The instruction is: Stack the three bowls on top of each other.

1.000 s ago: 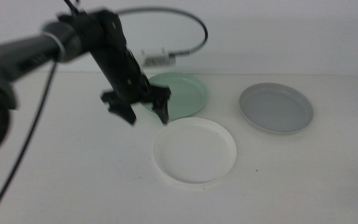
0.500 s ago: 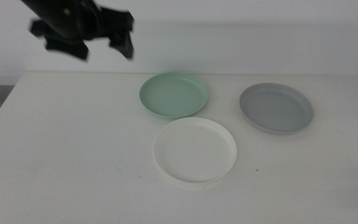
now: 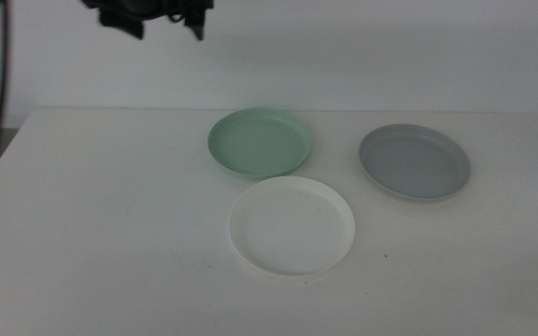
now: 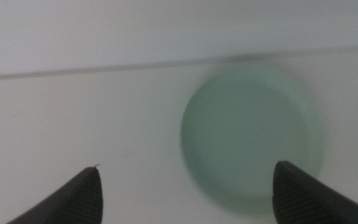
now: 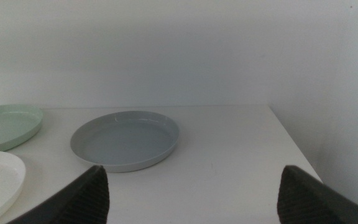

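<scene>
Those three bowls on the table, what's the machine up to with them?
Nothing is being held. The left end effector hangs high above the table's far left, jaws open and empty, looking down at the mint green bowl. The white bowl and grey bowl lie separately on the table, so no stacking is done. The right end effector waits low beside the grey bowl, open too.

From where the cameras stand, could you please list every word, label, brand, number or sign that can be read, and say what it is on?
None: no readable text shows in any view.
White bowl: plain, only tiny dark specks.
Mint green bowl: plain.
Grey bowl: plain.
Table and wall: unmarked.
Left gripper, at the middle view's top edge: dark, no legible label.
</scene>
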`<action>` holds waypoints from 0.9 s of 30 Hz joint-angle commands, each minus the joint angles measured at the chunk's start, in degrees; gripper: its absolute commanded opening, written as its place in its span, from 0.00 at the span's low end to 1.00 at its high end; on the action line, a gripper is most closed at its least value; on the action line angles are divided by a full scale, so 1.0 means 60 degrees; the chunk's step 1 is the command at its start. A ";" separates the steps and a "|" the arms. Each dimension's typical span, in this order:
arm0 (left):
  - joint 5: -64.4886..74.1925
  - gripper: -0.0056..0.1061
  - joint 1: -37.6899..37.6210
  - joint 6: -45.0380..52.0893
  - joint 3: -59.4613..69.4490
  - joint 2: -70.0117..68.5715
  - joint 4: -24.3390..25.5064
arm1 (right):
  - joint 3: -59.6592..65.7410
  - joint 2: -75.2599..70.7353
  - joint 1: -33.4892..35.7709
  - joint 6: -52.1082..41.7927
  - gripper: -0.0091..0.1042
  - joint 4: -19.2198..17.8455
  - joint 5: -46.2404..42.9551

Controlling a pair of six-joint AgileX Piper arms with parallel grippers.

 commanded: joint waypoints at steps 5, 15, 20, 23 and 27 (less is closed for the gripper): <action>0.0121 0.89 0.0346 -0.0364 -0.1776 0.1959 -0.1109 | 0.0039 -0.0045 -0.0017 -0.0021 0.89 -0.0089 -0.0080; 0.0121 0.89 0.0330 -0.0510 -0.1781 0.3921 -0.1054 | 0.0039 -0.0045 -0.0017 -0.0021 0.89 -0.0089 -0.0080; -0.0183 0.89 0.0330 -0.0484 -0.1781 0.4489 -0.1262 | 0.0039 -0.0045 -0.0017 -0.0021 0.89 -0.0089 -0.0080; -0.0585 0.89 0.0330 -0.0506 -0.1781 0.4689 -0.1504 | 0.0039 -0.0045 -0.0017 -0.0021 0.89 -0.0089 -0.0080; -0.0800 0.87 0.0312 -0.0507 -0.1781 0.4934 -0.1667 | 0.0039 -0.0045 -0.0017 -0.0021 0.89 -0.0089 -0.0080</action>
